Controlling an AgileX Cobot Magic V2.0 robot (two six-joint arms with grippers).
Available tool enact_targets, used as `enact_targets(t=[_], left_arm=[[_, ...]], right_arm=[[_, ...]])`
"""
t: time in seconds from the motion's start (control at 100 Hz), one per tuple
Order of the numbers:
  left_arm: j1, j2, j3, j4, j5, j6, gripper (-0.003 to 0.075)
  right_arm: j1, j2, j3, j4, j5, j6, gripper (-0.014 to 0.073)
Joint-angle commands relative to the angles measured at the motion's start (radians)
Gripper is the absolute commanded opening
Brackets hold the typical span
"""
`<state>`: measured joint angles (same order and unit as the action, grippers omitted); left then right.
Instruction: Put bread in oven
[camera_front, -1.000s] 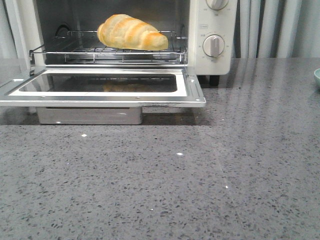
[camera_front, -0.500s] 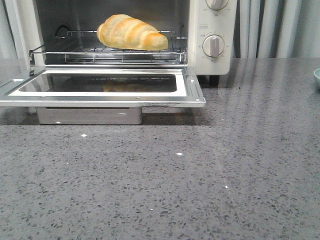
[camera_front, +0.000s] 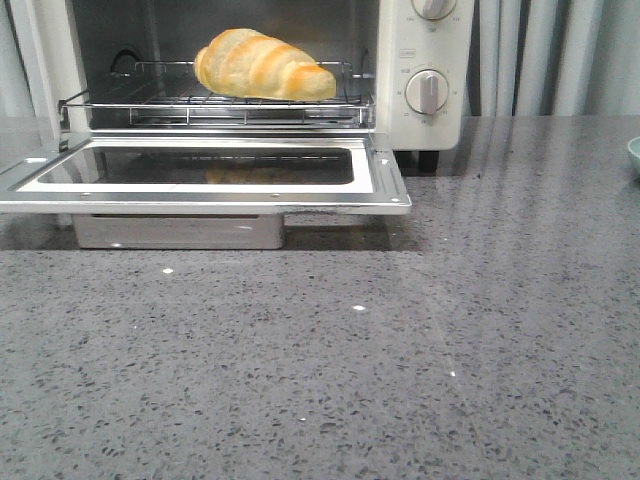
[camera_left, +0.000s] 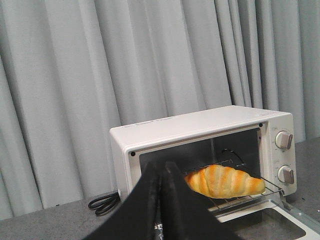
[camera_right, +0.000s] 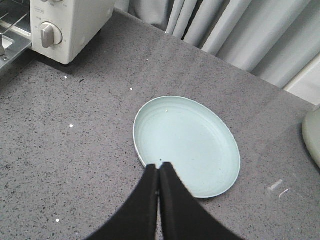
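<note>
Bread (camera_front: 264, 65) on wire rack (camera_front: 215, 100) inside oven (camera_front: 425, 60), twelve o'clock, unmoved since a second ago; door (camera_front: 200, 172) open. Left gripper (camera_left: 162, 175) and right gripper (camera_right: 159, 172) pinched together, empty. Placement looks done.

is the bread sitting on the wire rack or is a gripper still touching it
Touching the rack only. The front view shows the bread resting on the oven's wire rack with no gripper near; the left gripper is shut, apart from it.
</note>
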<state>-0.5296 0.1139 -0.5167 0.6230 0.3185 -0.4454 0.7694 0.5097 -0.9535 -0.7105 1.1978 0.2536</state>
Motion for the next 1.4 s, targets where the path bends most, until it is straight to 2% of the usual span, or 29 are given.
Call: enact_targets(t=[0.0, 0.32, 0.52, 0.67, 0.79, 1.06, 1.23, 1.39], left_arm=[[-0.008, 0.015, -0.022, 0.005, -0.066, -0.009, -0.0021], [-0.008, 0.015, -0.022, 0.005, -0.066, -0.009, -0.0021], [-0.008, 0.015, -0.022, 0.005, -0.066, -0.009, -0.0021], [-0.008, 0.015, -0.022, 0.005, -0.066, -0.009, -0.0021], [-0.008, 0.015, -0.022, 0.005, -0.066, -0.009, -0.0021], [-0.008, 0.015, -0.022, 0.005, -0.066, -0.009, -0.0021], [-0.008, 0.015, -0.022, 0.005, -0.066, -0.009, -0.0021], [-0.008, 0.015, -0.022, 0.005, -0.066, -0.009, -0.0021]], right_arm=[[-0.003, 0.006, -0.021, -0.046, -0.053, 0.005, -0.0039], [-0.003, 0.006, -0.02, -0.046, -0.059, 0.005, -0.0039], [-0.003, 0.006, 0.007, 0.026, -0.241, 0.007, -0.0039], [-0.024, 0.006, 0.104, 0.078, -0.399, 0.007, -0.0039], [-0.098, 0.006, 0.182, 0.191, -0.508, -0.015, -0.0039], [-0.372, 0.006, 0.371, 0.576, -0.872, -0.267, -0.0039], [-0.496, 0.006, 0.489, 0.668, -1.081, -0.278, -0.0039], [-0.579, -0.078, 0.588, 0.678, -1.21, -0.278, -0.0039]])
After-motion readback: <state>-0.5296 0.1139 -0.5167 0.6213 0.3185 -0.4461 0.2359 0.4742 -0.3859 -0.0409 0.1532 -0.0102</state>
